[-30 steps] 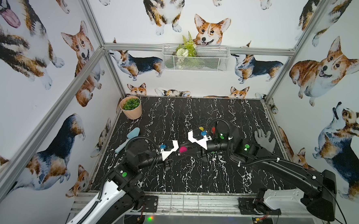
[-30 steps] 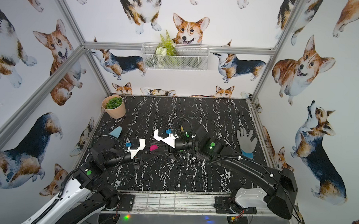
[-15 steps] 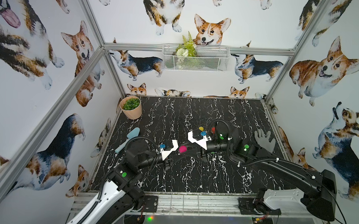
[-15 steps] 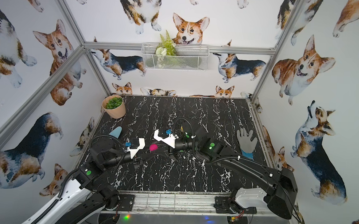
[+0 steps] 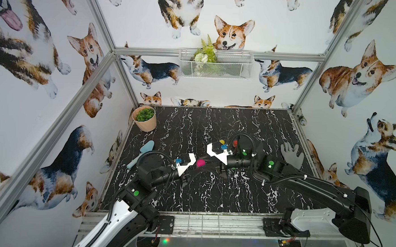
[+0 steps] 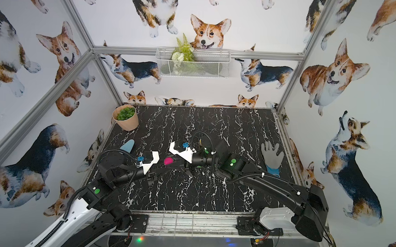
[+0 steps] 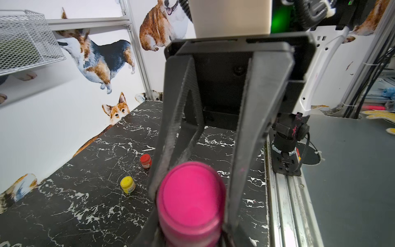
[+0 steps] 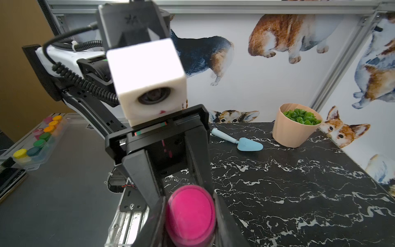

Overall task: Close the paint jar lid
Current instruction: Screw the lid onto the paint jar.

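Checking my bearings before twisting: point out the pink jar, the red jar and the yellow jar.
pink jar (image 7: 190, 192), left wrist view, on its top face.
red jar (image 7: 145, 158), left wrist view, on its lid.
yellow jar (image 7: 127, 182), left wrist view, on its lid.

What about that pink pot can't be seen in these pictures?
Where lid meets pink paint jar: both wrist views, covered by the fingers.
Jar's bottom: cut off at the edge of both wrist views.
Top views: jar too small, only a pink dot.
Yellow jar, red jar: in a top view, partly behind the right arm.
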{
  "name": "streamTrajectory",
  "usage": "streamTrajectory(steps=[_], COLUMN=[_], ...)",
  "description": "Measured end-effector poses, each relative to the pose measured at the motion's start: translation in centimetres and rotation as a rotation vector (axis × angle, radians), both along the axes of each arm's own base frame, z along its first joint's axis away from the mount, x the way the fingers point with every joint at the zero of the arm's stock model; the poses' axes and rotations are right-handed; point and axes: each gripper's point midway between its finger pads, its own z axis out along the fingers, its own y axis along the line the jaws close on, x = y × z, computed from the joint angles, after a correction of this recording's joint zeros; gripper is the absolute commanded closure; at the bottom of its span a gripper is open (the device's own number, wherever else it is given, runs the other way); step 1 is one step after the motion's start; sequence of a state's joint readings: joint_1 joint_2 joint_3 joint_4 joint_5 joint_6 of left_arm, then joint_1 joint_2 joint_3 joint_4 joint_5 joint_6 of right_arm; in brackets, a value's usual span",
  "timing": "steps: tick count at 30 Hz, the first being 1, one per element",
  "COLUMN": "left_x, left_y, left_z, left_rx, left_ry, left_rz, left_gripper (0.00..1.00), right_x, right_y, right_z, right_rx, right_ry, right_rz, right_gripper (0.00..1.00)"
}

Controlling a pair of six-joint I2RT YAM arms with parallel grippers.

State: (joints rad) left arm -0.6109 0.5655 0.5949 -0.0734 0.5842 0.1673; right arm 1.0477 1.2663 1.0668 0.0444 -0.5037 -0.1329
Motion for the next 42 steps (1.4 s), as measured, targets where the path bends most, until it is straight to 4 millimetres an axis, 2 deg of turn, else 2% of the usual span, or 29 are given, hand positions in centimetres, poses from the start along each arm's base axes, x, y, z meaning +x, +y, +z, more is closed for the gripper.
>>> streamTrajectory(steps=[11, 25, 28, 30, 32, 39, 42], left_x=[2.8, 8.0, 8.5, 8.5, 8.4, 8.1, 7.9], left_y=[2.1, 4.0, 4.1, 4.1, 4.0, 4.1, 4.2], left_z=[1.6, 0.5, 0.2, 0.2, -0.1, 0.5, 0.6], left_rx=[-0.001, 0.091, 0.101, 0.100, 0.107, 0.086, 0.083], left_ry=[-0.056, -0.088, -0.084, -0.085, -0.077, -0.084, -0.087], left_rz=[0.215, 0.479, 0.499, 0.499, 0.491, 0.488, 0.486], left_gripper=[0.79, 0.80, 0.80, 0.80, 0.80, 0.80, 0.79], right_x=[2.3, 6.7, 7.0, 7.0, 6.3, 3.8, 3.1], right_y=[2.6, 4.9, 4.9, 4.7, 4.3, 1.1, -0.9], right_z=[1.5, 0.7, 0.6, 0.6, 0.9, 1.0, 1.6], right_rx=[0.052, 0.103, 0.108, 0.109, 0.127, 0.102, 0.093], right_ry=[0.014, 0.156, 0.169, 0.172, 0.184, 0.141, 0.085], right_rz=[-0.215, -0.478, -0.505, -0.506, -0.490, -0.432, -0.425], right_gripper=[0.69, 0.68, 0.58, 0.38, 0.27, 0.15, 0.15])
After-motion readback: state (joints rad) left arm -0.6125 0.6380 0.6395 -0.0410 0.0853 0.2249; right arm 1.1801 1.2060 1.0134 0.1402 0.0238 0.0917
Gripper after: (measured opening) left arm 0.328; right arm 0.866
